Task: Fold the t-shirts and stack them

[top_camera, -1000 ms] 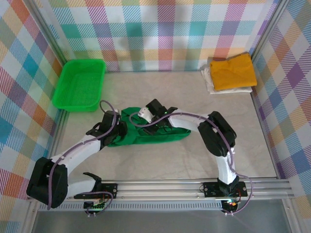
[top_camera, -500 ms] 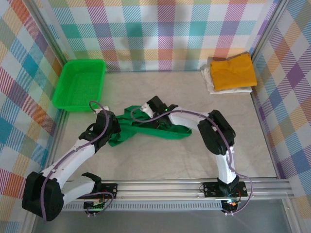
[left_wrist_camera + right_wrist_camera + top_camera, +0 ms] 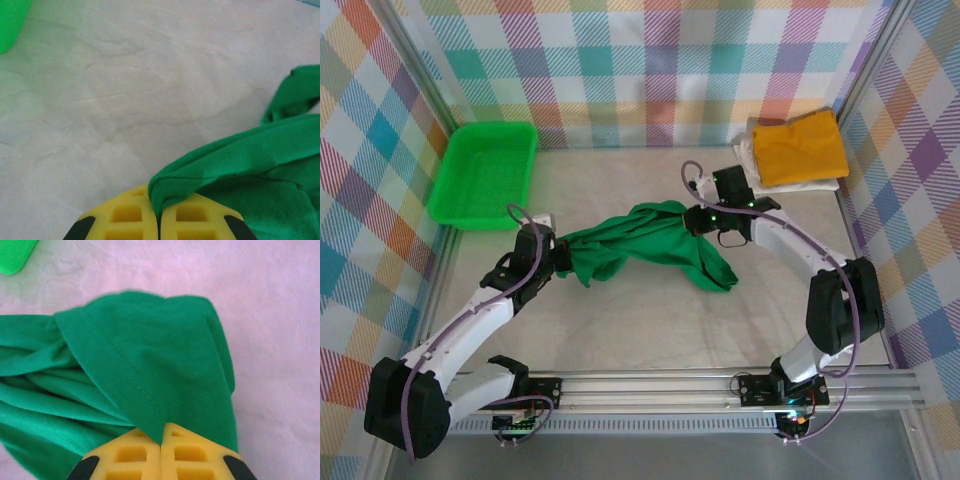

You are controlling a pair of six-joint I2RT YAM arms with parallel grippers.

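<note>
Right hand (image 3: 691,217) swung right, t-shirt (image 3: 640,240) strung to left hand (image 3: 557,251)

Bright, evenly lit from above, with faint soft shadows. Sharp overhead; softer up close, tinted pink in the right wrist view.

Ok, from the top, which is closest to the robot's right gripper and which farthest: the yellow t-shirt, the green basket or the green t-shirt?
From the right gripper, top view:
1. Dark green t-shirt: pinched in its jaws, mid-table.
2. Mustard yellow t-shirt: folded, far right corner.
3. Bright green basket: far left corner.
</note>
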